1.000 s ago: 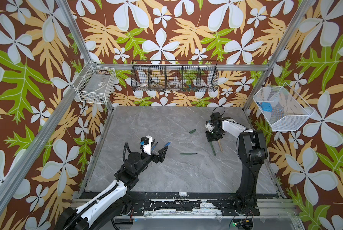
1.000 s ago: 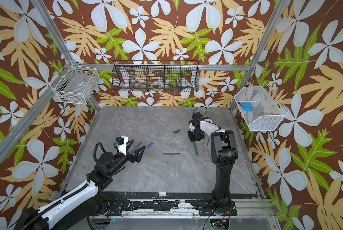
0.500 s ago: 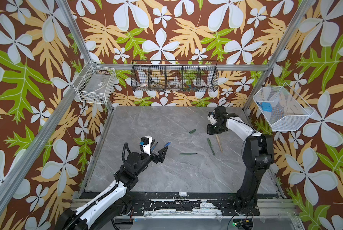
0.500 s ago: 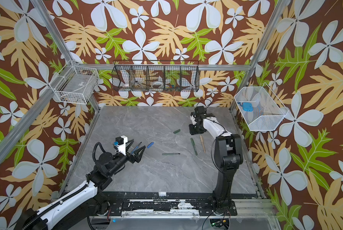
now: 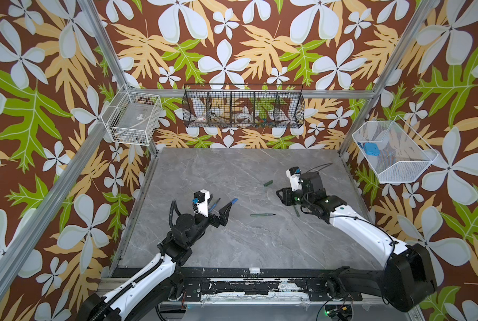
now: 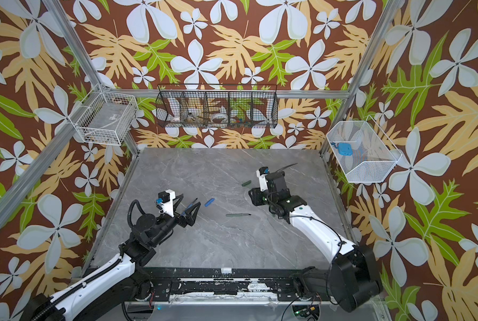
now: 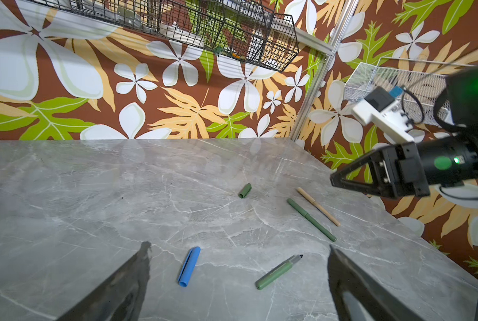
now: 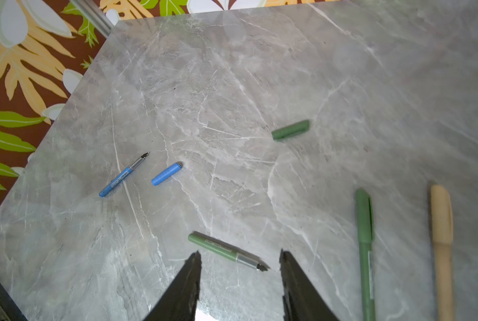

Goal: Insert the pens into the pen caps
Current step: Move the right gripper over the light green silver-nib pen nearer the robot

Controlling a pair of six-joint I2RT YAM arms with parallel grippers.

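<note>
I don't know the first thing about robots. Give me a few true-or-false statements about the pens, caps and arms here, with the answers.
1. The tan pen has its cap on. True.
2. The blue cap sits on the blue pen. False: the cap lies loose on the table near the pen, whose tip is bare.
3. The left tool grips a pen. False: it is wide open and holds nothing.
4. One green pen lies uncapped, its tip showing. True.
5. The right tool is open and holds nothing. True.
</note>
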